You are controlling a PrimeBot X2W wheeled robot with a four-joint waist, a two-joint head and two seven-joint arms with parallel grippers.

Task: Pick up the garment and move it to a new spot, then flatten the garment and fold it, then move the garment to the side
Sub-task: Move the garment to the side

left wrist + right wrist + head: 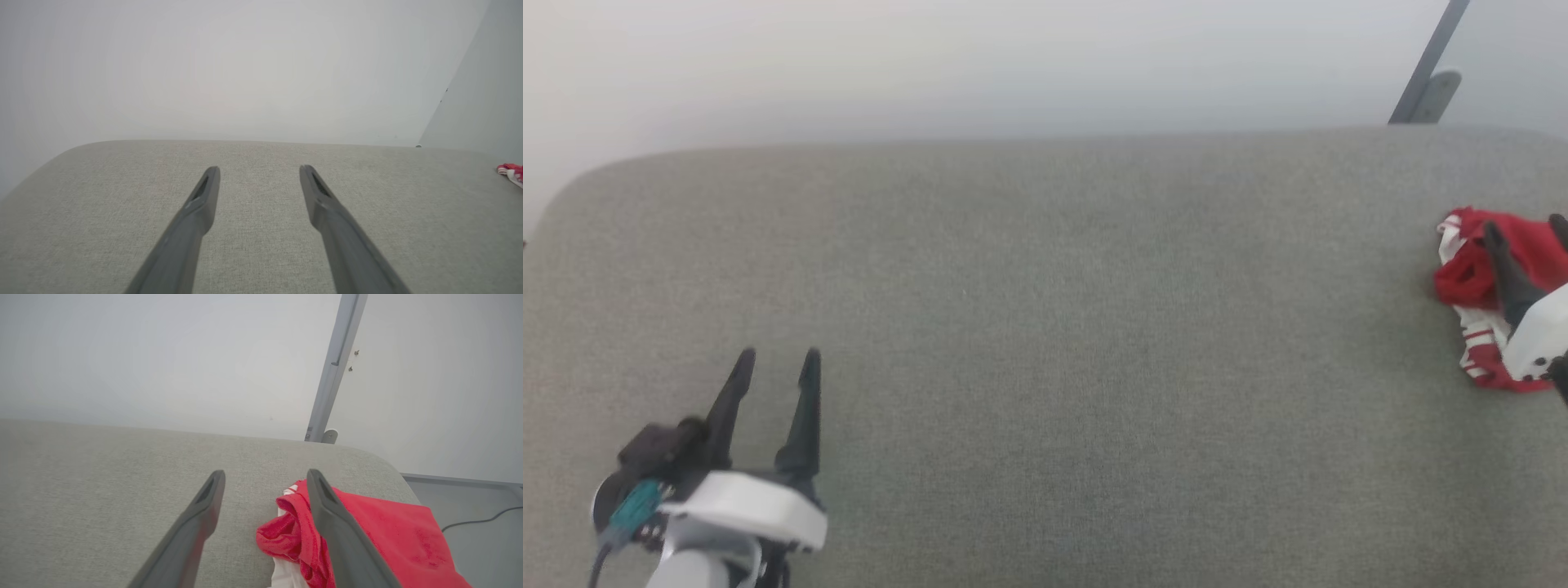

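in the head view the garment [1470,278] lies bunched, not folded, at the far right edge of the grey surface [1045,327]. the right gripper [1525,222] is over it, jaws wide apart with no cloth pinched. the left gripper [778,357] is moving, well apart at the lower left, equally wide and holding nothing. this fits a grasp that is coming, or a release just made; i cannot say which. in the left wrist view the fingers spread above bare weave, with a red scrap far right. in the right wrist view one finger crosses the red cloth and the other is beside it. for a grasp, i judge the thick rolled fold safer than the flat layer. the cloth looks soft and slightly fuzzy, the surface tight, matte and round-cornered, the fingers smooth and tapering.
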